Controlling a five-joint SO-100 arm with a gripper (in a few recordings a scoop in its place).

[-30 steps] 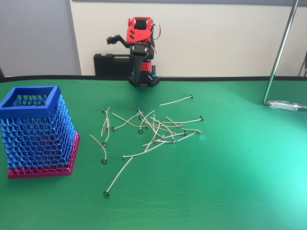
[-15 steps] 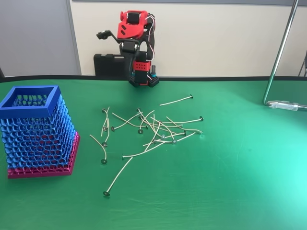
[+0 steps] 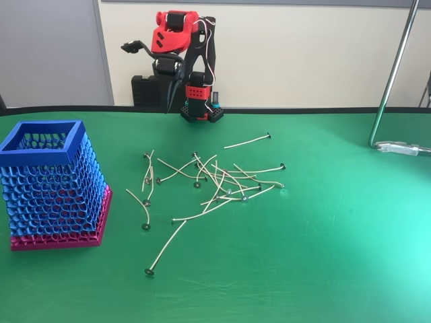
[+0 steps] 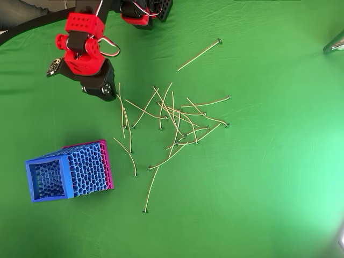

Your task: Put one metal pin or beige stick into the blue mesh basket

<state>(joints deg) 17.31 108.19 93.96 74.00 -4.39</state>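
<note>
Several thin beige sticks (image 3: 215,182) with small dark disc heads lie scattered in a loose pile on the green table, in the overhead view around the sticks (image 4: 172,121). The blue mesh basket (image 3: 50,178) stands upright on its magenta base at the left, seen from above at the basket (image 4: 67,172). My red and black gripper (image 3: 149,77) hangs raised at the back of the table, up and left of the pile, well apart from sticks and basket. Its jaws are shut with nothing in them; from above, the gripper (image 4: 83,80) sits near the top left.
My arm's base (image 3: 201,108) stands at the table's far edge with a black case (image 3: 145,91) behind it. At the right, a metal pole (image 3: 390,74) rises from a clamp (image 3: 404,148). Bare green cloth covers the front and right of the table.
My arm has lifted and swung the gripper to the left in the fixed view. The sticks and the basket have not moved.
</note>
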